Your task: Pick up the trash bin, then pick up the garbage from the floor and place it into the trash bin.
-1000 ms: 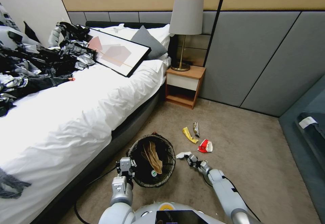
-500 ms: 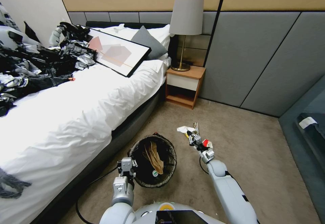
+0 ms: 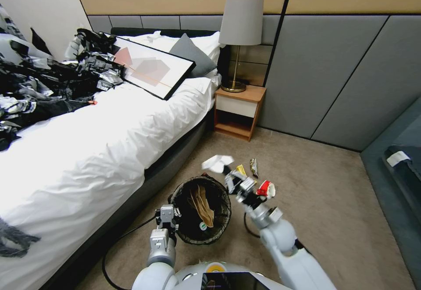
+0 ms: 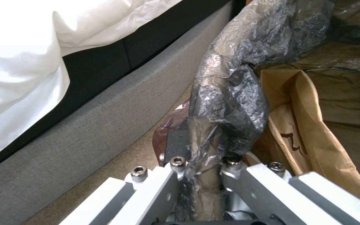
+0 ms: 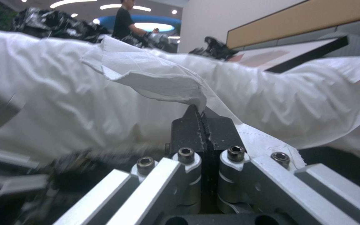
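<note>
The trash bin [image 3: 193,237], black bag over its rim, sits on the carpet beside the bed with a brown paper bag [image 3: 202,204] inside. My left gripper [image 3: 168,216] is shut on its near-left rim; the left wrist view shows the left gripper [image 4: 205,162] pinching the bag-covered rim [image 4: 230,93]. My right gripper [image 3: 228,173] is raised above the bin's far right edge, shut on a white paper scrap [image 3: 217,162]. The right wrist view shows this gripper [image 5: 201,118] clamping the scrap [image 5: 147,75]. A yellow wrapper [image 3: 240,169], silvery wrapper [image 3: 253,167] and red-and-white pack [image 3: 265,189] lie on the floor.
The bed [image 3: 109,141] runs along the left, its base close to the bin. A wooden nightstand [image 3: 239,112] with a lamp [image 3: 241,22] stands at the wall ahead. A dark bench [image 3: 403,167] borders the right. A black cable [image 3: 114,246] trails on the carpet.
My right arm lifted the white paper scrap off the carpet and swung it up and left, over the bin's far edge. The left gripper and bin have barely shifted.
</note>
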You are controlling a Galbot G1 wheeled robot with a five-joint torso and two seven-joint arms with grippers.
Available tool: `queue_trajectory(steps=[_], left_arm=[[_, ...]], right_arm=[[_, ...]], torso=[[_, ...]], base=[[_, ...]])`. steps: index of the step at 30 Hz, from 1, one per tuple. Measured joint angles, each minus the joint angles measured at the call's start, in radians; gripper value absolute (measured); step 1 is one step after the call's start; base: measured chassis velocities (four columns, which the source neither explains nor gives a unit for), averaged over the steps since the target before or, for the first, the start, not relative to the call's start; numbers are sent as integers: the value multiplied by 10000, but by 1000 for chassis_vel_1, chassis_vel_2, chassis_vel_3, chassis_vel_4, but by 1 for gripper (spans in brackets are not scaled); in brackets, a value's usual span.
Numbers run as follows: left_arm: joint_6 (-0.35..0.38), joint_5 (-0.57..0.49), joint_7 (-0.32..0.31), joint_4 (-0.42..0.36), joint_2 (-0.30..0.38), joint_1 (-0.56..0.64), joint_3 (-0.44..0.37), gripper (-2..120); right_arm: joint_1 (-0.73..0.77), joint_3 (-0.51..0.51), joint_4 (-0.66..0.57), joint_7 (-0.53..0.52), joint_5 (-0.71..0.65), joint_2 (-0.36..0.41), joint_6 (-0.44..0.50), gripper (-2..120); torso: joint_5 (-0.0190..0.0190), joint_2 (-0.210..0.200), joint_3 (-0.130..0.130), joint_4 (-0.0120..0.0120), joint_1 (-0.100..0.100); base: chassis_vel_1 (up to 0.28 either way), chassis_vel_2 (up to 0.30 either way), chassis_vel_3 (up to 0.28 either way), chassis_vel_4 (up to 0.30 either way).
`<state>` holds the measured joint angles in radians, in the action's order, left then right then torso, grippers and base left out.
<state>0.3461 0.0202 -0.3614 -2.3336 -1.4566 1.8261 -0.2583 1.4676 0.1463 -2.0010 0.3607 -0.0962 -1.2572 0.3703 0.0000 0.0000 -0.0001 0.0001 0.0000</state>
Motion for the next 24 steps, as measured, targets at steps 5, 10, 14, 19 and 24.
queue_trajectory(steps=[5,10,14,19,24], left_arm=[[1,3,1,-12,-12,-7,12,0],[2,20,2,-12,-22,-19,57,0],[2,23,4,-13,-25,-20,58,0],[2,29,5,-31,-35,-16,46,0],[2,30,5,-43,-40,-23,40,0]], right_arm=[[110,-195,374,32,279,32,174,0],[68,-288,1052,59,468,-111,346,0],[4,-287,1371,64,490,-187,427,0],[-53,-224,1805,80,532,-237,561,0],[-68,-144,2099,113,578,-234,640,0]], torso=[[0,0,0,0,0],[0,0,0,0,0],[0,0,1,0,0],[0,0,1,0,0],[0,0,1,0,0]], base=[[0,0,0,0],[0,0,0,0],[0,0,0,0],[0,0,0,0],[0,0,0,0]])
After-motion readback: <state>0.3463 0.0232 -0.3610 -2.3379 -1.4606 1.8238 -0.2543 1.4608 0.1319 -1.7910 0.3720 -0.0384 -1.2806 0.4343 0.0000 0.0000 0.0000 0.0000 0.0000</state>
